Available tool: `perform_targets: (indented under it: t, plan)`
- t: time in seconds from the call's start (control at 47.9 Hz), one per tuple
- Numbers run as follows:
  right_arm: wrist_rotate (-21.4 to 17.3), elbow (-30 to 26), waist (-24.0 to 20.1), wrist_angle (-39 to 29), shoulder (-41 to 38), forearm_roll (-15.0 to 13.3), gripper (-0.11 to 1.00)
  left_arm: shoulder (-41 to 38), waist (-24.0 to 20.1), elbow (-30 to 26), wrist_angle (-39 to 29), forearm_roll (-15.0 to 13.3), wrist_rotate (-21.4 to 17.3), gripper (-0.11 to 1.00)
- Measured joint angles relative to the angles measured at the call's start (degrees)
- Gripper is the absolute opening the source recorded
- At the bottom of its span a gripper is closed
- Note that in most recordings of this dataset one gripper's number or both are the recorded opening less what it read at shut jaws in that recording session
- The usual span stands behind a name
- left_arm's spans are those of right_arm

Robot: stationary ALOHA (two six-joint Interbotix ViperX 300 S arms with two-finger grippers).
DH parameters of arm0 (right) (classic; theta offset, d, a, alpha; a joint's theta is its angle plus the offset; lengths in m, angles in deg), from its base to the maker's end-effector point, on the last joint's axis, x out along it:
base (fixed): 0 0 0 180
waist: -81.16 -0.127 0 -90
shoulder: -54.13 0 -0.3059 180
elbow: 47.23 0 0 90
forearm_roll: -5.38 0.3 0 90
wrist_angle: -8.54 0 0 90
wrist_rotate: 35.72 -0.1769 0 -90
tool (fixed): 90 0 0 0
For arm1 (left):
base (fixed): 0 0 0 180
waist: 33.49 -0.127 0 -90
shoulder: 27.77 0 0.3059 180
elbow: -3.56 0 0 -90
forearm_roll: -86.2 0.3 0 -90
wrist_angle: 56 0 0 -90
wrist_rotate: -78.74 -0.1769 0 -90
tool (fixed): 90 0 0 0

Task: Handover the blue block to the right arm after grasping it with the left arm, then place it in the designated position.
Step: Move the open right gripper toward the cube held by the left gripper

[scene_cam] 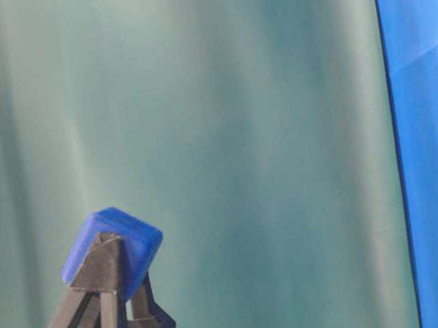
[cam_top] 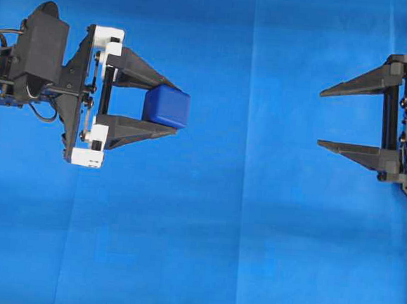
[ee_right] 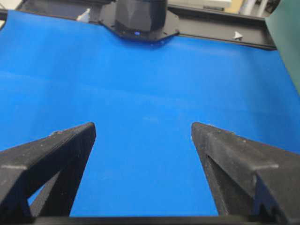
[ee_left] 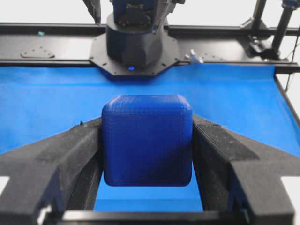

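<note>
The blue-clothed table (cam_top: 253,233) is carrying nothing. The right claw (cam_top: 320,117) is waiting released, well apart. The left claw (cam_top: 177,108) is grasping the blue block (cam_top: 166,107) aloft. Grasp appears done; handover and placement are outstanding.

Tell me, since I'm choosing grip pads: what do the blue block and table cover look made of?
Blue block: likely 3D-printed plastic, matte, with fine layer lines and rounded edges. Table cover: seemingly a bright blue cloth or felt-like sheet, matte, with faint fold creases.
</note>
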Motion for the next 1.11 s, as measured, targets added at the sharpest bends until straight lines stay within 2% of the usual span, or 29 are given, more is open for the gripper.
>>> perform_targets:
  t: [0.167, 0.25, 0.563, 0.855, 1.106]
  plan:
    - [0.1, 0.0, 0.0, 0.1, 0.0, 0.0, 0.96, 0.1, -0.1, 0.0, 0.0, 0.0, 0.0, 0.49]
    - [1.2, -0.4, 0.0, 0.4, 0.0, -0.9, 0.96, 0.1, 0.0, 0.0, 0.0, 0.0, 0.0, 0.49]
    - [9.3, -2.7, 0.0, 0.0, 0.2, -12.1, 0.96, 0.0, -0.1, 0.0, 0.4, 0.0, 0.8, 0.49]
    - [22.7, -3.1, 0.0, 0.0, 0.2, -25.0, 0.96, 0.0, 0.0, 0.0, 0.4, 0.0, 1.0, 0.49]
    - [31.5, -3.3, 0.0, -0.2, 0.2, -31.8, 0.96, 0.0, 0.0, 0.0, 0.5, -0.1, 1.0, 0.49]
